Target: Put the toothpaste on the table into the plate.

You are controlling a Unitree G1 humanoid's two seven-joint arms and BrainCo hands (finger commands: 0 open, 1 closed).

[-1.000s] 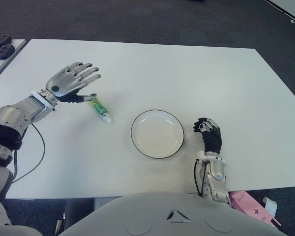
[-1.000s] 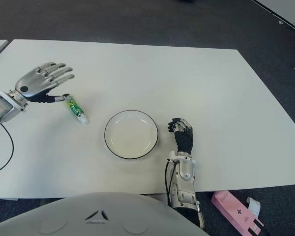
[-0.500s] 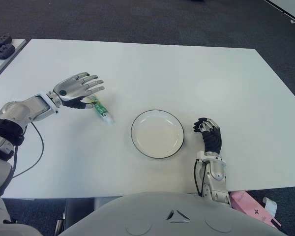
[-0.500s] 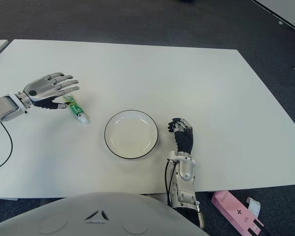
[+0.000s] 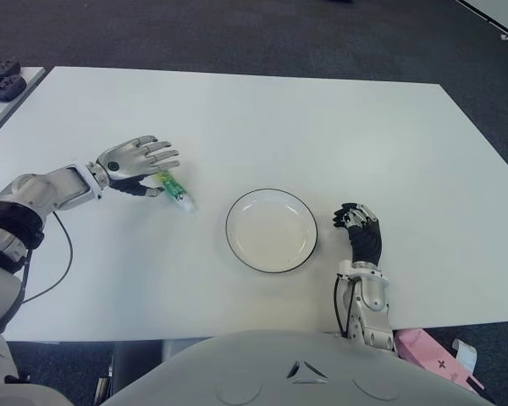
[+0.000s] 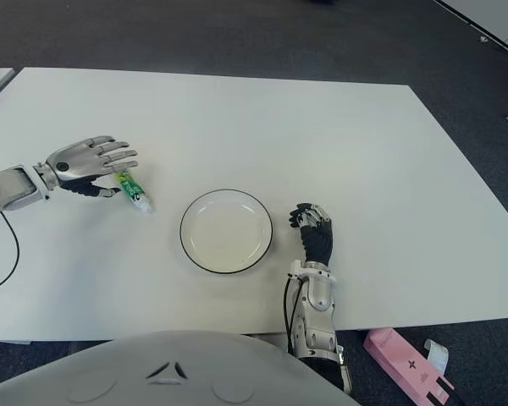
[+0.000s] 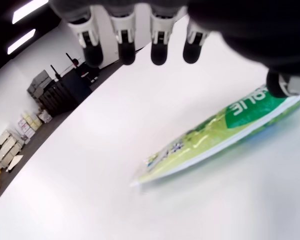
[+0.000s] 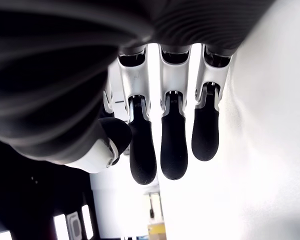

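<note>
Clearly the reach-and-grasp step is in hand, nothing lifted yet. On the wide white desk (image 5: 322, 127) the empty plate (image 5: 271, 229) sits near the front middle, with the idle right hand (image 5: 360, 233) just beside it on its right, fingers curled around nothing. The left hand (image 5: 137, 161) hovers low over the desk to the plate's left, fingers spread and holding nothing. The toothpaste (image 5: 174, 189) lies flat just beyond its palm, tail end under the fingers with the thumb close against it, cap toward the plate. Next, I judge, the fingers must close around the tube before carrying it rightward.
</note>
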